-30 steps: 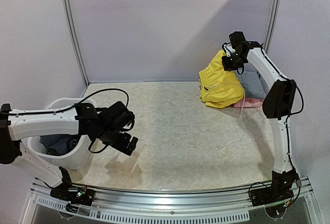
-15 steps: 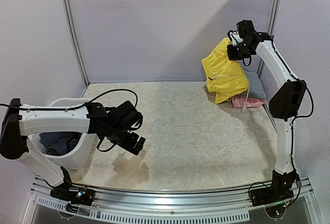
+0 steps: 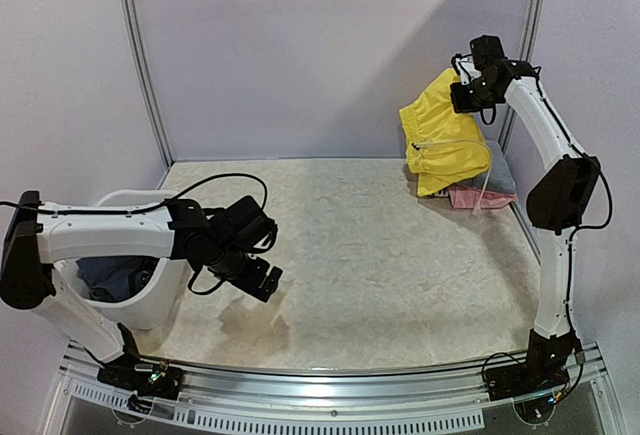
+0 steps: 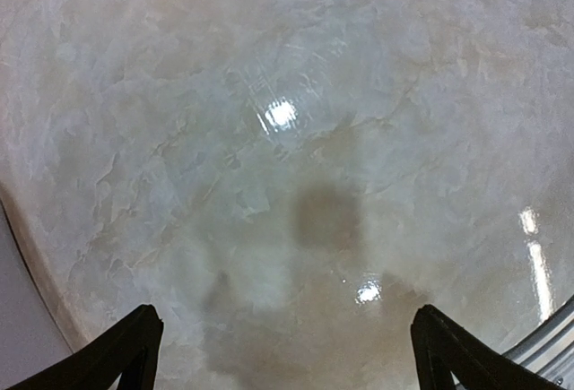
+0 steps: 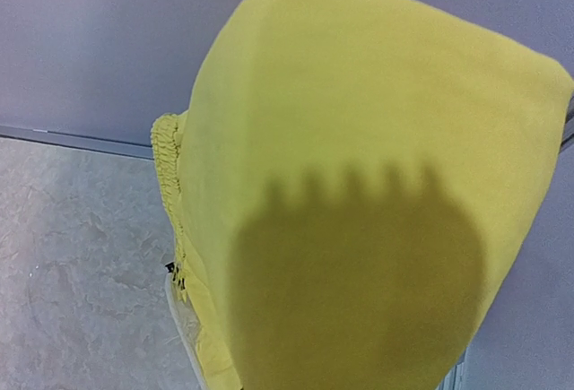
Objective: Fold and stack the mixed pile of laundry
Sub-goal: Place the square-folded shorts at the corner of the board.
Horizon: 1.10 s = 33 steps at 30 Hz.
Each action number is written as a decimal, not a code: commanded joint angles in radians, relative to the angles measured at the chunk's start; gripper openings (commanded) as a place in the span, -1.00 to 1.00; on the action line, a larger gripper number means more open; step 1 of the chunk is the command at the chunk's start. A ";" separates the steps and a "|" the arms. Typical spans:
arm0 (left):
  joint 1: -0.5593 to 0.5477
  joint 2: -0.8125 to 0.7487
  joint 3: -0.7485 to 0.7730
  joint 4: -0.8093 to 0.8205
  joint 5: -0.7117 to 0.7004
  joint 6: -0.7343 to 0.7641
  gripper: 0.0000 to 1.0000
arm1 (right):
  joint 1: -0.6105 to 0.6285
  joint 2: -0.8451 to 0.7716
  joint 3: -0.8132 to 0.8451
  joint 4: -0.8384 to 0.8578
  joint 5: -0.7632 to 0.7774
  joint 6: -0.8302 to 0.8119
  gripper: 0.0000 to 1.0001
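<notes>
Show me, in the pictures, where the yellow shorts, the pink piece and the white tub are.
yellow shorts (image 3: 443, 140), top view, middle of the hanging cloth.
pink piece (image 3: 478, 199), top view, the strip showing below the shorts.
white tub (image 3: 165, 300), top view, its outer wall.

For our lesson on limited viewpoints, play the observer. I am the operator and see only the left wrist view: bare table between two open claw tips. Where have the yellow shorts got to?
Observer: The yellow shorts hang from the right claw, which is shut on them and raised by the far right corner.
Operator: Is anything beneath them?
Observer: Yes, a pink piece and a grey garment lie on the table at the shorts' lower edge.
Operator: What is next to my arm?
Observer: A white tub holding dark clothes stands just left of your left claw.
</notes>
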 commanded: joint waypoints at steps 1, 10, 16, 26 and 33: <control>-0.014 -0.041 -0.002 -0.035 0.006 -0.020 0.98 | -0.043 0.031 0.030 0.085 0.005 -0.018 -1.00; -0.014 -0.065 -0.005 -0.095 0.008 -0.038 0.98 | -0.114 0.117 0.012 0.171 -0.047 -0.023 -1.00; -0.014 -0.065 -0.003 -0.125 0.012 -0.049 0.98 | -0.164 0.174 -0.014 0.250 -0.093 -0.037 -1.00; -0.014 -0.057 -0.005 -0.151 0.023 -0.078 0.98 | -0.268 0.274 -0.014 0.304 -0.148 -0.093 -1.00; -0.014 -0.028 0.013 -0.158 0.021 -0.081 0.98 | -0.291 0.321 -0.015 0.353 -0.187 -0.130 -1.00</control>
